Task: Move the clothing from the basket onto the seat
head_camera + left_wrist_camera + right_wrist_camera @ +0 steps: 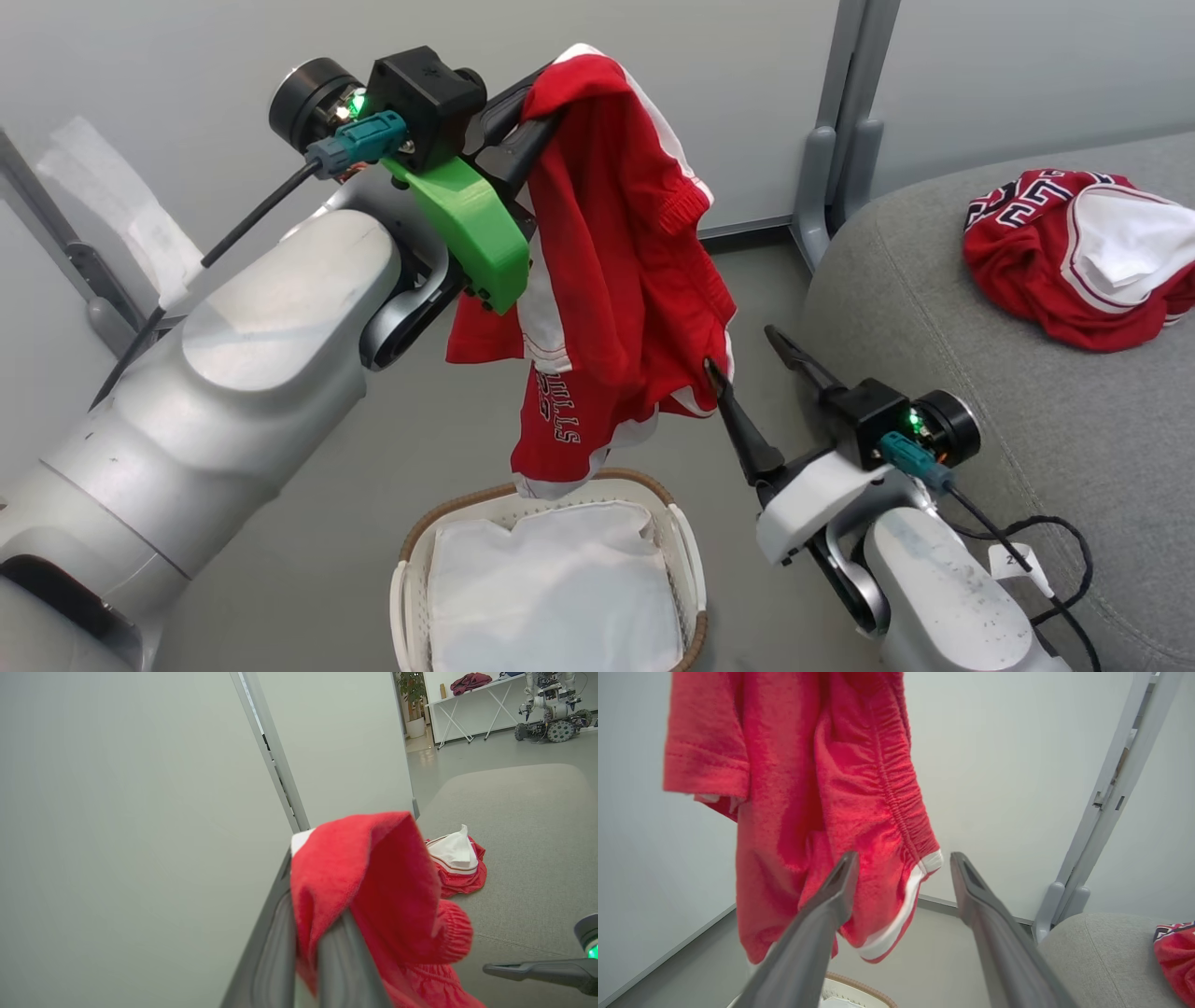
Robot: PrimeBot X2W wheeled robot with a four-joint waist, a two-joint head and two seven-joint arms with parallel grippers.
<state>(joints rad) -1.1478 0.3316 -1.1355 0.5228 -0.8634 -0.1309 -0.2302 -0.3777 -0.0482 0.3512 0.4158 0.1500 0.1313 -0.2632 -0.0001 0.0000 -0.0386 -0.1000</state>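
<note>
The left fingers point(275, 952) grip red shorts point(625, 280), which hang straight above the basket point(411, 551), hem near its rim. The right fingers point(738, 415) are spread apart, up and right of the basket beside the shorts. A red jersey point(1027, 261) lies on the seat point(934, 327), farther right.

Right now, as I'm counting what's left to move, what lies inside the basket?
A plain white sheet fills the basket, covering its bottom; anything beneath it is hidden. The red shorts hang above it from the left pincer.
</note>
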